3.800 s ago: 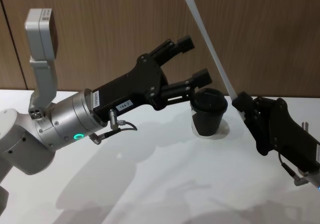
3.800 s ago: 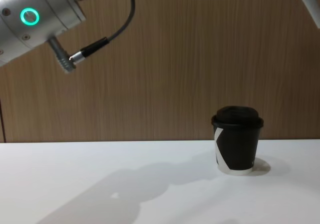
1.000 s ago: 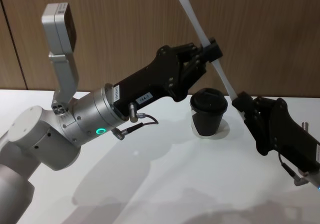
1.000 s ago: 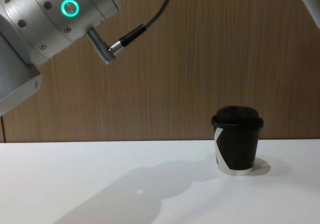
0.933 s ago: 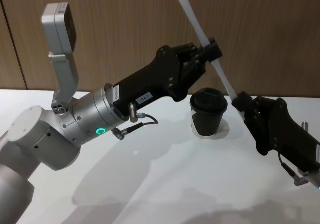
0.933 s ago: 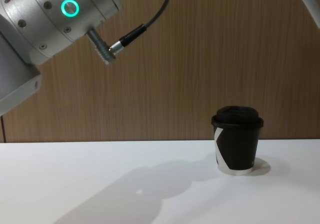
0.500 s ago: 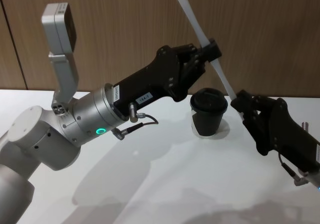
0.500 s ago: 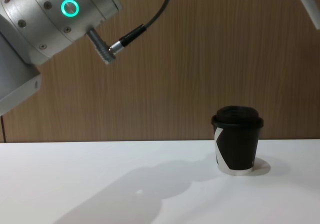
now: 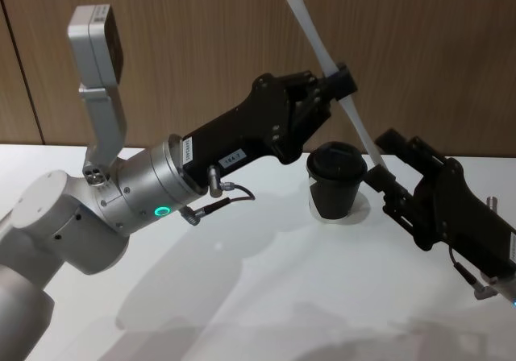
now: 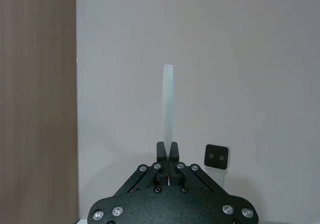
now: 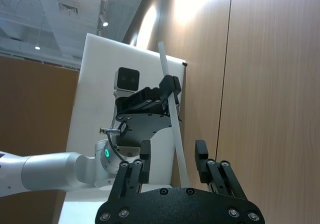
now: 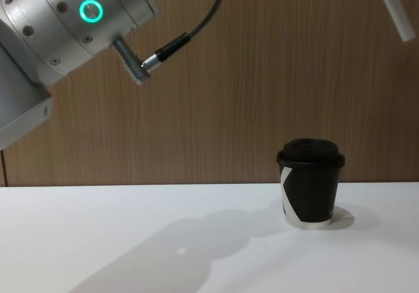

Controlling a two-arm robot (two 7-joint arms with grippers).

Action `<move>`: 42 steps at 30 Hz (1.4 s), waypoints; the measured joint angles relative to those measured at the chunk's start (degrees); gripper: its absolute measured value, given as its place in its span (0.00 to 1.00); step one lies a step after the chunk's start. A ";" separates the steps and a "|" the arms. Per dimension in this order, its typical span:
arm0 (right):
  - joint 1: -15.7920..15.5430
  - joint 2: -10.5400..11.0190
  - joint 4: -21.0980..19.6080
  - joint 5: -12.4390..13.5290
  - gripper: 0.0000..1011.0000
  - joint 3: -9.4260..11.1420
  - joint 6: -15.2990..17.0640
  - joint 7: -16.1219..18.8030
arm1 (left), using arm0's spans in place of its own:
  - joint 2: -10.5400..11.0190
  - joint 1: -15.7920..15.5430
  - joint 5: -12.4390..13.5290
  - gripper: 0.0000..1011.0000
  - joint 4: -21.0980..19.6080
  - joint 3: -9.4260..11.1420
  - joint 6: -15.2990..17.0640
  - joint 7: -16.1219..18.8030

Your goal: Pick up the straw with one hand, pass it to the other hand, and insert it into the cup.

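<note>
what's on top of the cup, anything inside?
A black lid sits on the cup; nothing pokes through it. The straw is up in the air, clamped by the left gripper, with the right gripper open around its lower end. The lid hides the cup's inside.

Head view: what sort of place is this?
Likely an indoor robot test or demo room: a wood-panelled wall, a plain white table, and one black cup staged on it.

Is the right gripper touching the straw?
Apart. In the right wrist view the right gripper stands open, with clear gaps on both sides of the straw between its fingers; the left gripper clamps it.
</note>
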 joint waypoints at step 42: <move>0.00 0.00 0.00 0.00 0.99 0.00 0.00 0.00 | 4.18 0.67 28.59 0.01 -2.58 -0.93 -8.04 24.29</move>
